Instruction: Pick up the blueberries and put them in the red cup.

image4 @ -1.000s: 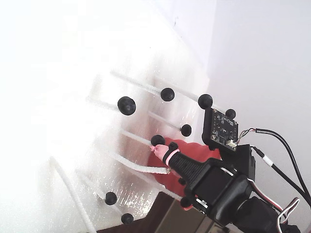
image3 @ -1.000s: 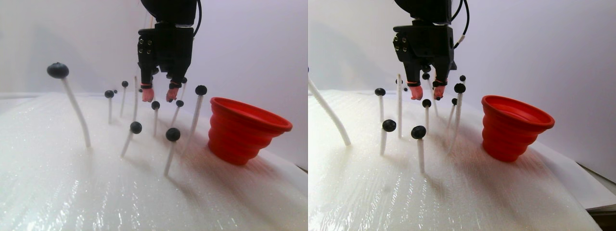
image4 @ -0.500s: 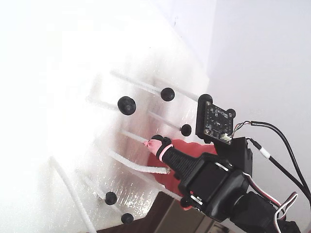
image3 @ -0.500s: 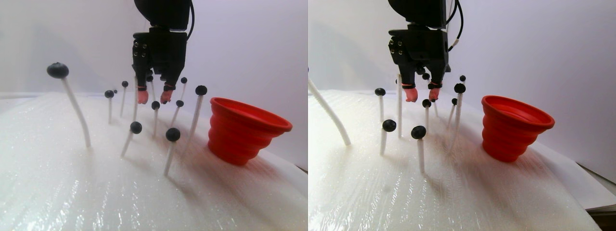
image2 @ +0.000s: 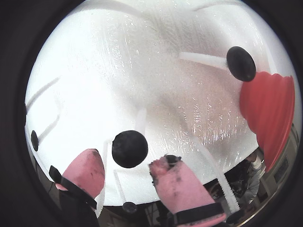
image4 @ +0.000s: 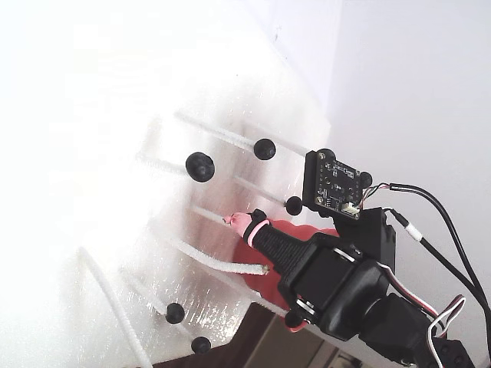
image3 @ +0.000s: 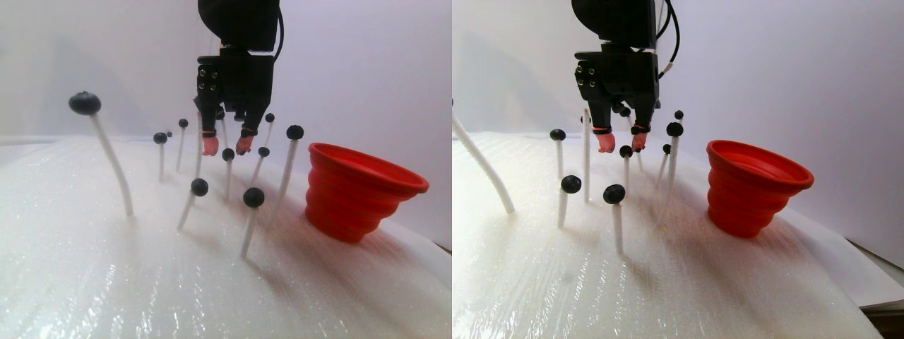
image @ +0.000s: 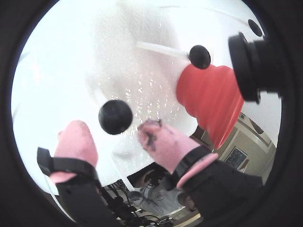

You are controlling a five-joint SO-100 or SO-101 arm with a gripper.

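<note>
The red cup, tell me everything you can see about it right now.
The red cup is ribbed and plastic-looking, with stepped rings narrowing to a small base and a wide flared rim. It stands upright, mouth up, on the shiny white sheet, at the right of the stalks in the stereo pair view. Its inside is mostly hidden, so I can't tell whether it holds any berries. Only the sheet touches it; the open gripper hangs apart from it, among the stalks.
</note>
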